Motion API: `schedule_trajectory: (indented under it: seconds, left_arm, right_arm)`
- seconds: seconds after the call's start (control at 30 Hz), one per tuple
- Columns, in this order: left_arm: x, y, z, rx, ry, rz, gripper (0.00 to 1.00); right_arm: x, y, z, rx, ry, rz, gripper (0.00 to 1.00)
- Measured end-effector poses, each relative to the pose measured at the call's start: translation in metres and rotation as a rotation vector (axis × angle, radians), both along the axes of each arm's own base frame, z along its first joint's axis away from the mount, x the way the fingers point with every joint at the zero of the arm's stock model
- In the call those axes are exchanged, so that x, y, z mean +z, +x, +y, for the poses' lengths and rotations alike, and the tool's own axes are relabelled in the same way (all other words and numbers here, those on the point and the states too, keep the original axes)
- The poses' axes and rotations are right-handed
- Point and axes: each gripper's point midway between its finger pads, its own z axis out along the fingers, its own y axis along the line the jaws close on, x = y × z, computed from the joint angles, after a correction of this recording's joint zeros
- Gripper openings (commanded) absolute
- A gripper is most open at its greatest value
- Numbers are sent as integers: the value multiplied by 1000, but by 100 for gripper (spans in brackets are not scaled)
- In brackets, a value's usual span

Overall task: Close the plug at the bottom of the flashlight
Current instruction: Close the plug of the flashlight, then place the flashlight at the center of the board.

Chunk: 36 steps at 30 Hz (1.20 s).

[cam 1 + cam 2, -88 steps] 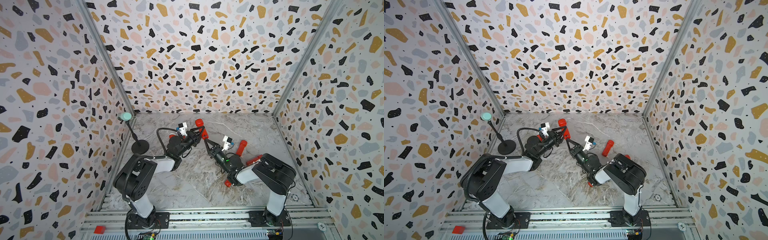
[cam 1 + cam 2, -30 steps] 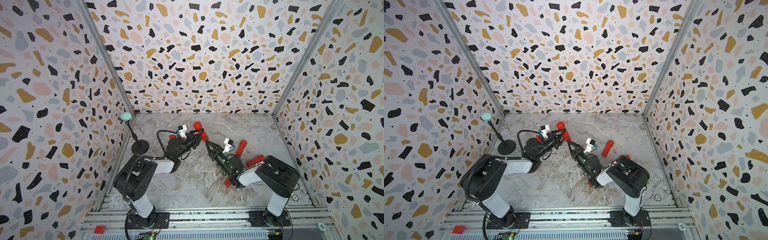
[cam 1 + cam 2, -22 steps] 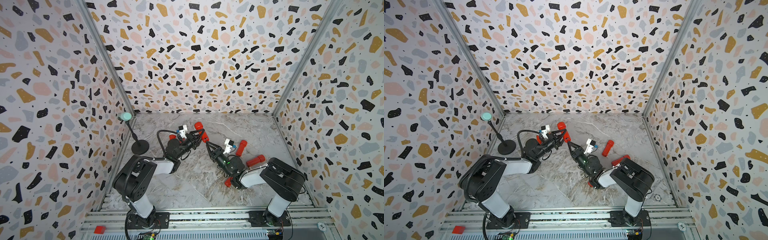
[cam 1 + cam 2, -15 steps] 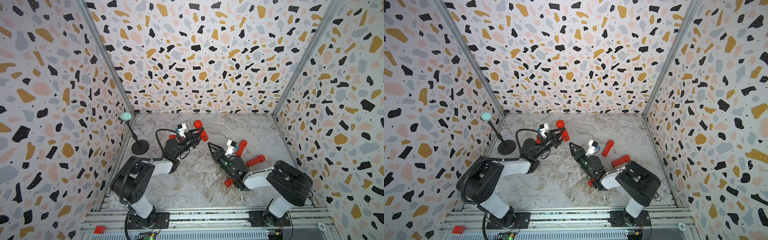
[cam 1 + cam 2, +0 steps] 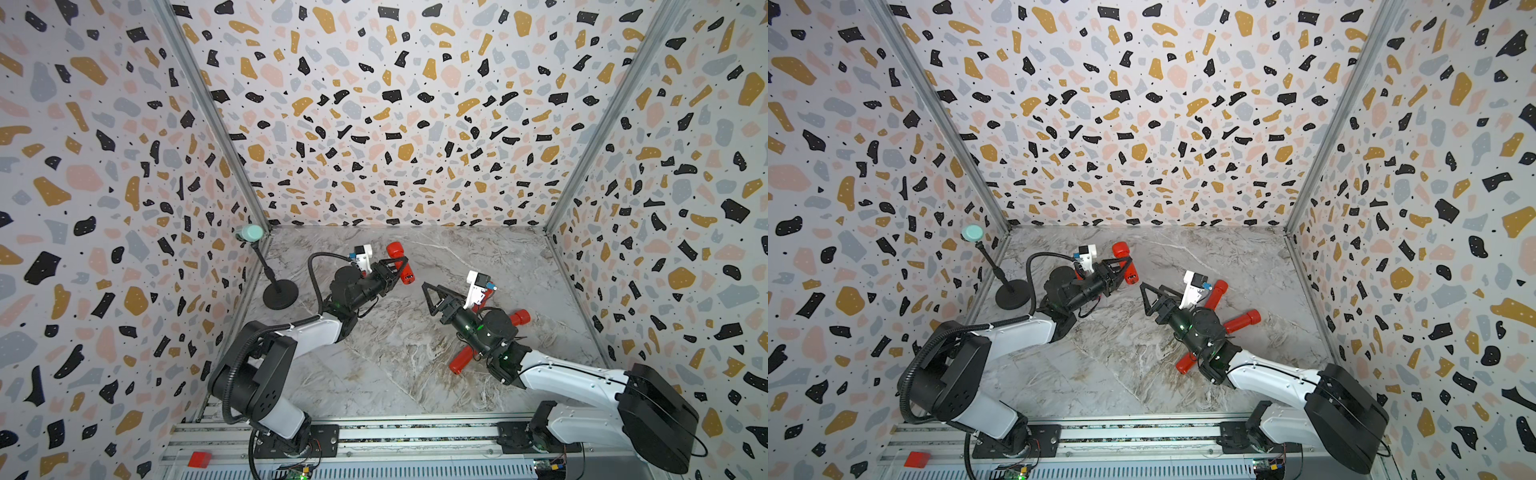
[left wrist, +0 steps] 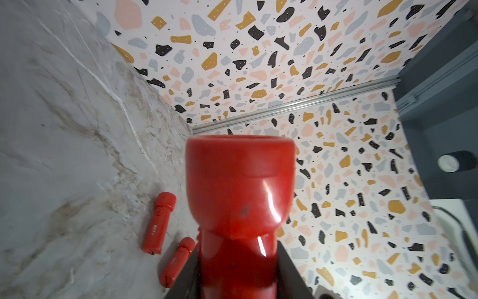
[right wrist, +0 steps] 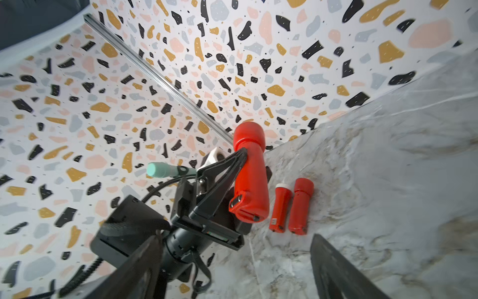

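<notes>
Currently left claw (image 5: 398,267) clamping flashlight (image 5: 395,250), right claw (image 5: 433,296) wide, clear gap between.

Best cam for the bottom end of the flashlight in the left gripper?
Right wrist: the bottom end of the flashlight faces it, close and unblocked. Both top views show it tiny. Left wrist shows only the head; the bottom is hidden.

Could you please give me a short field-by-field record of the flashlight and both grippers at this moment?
flashlight: red, held off the table
left gripper: shut on the flashlight's body
right gripper: open, empty, apart from the flashlight
plug end: faces the right gripper; state unclear
loose flashlights: lying on the table
</notes>
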Motion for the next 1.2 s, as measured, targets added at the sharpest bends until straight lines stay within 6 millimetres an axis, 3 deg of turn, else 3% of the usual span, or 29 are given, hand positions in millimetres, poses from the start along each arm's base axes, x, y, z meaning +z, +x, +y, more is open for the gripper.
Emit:
schedule_trajectory:
  seconds: [0.23, 0.47, 0.7, 1.03, 1.2]
  left_arm:
    - [-20, 19, 7, 59, 274, 19, 0]
    - [-60, 33, 18, 80, 542, 95, 0]
    - [-94, 44, 31, 89, 800, 155, 0]
    - [-140, 58, 45, 73, 1053, 261, 0]
    - [-151, 67, 49, 75, 1152, 287, 0]
  right_arm:
    - [-35, 15, -26, -35, -264, 30, 97]
    - [-42, 10, -27, -1, -472, -38, 99]
    - [-50, 6, -26, 23, -527, -56, 99]
    - [-89, -11, -23, 64, -581, -27, 99]
    - [-95, -18, -12, 93, -596, -38, 100]
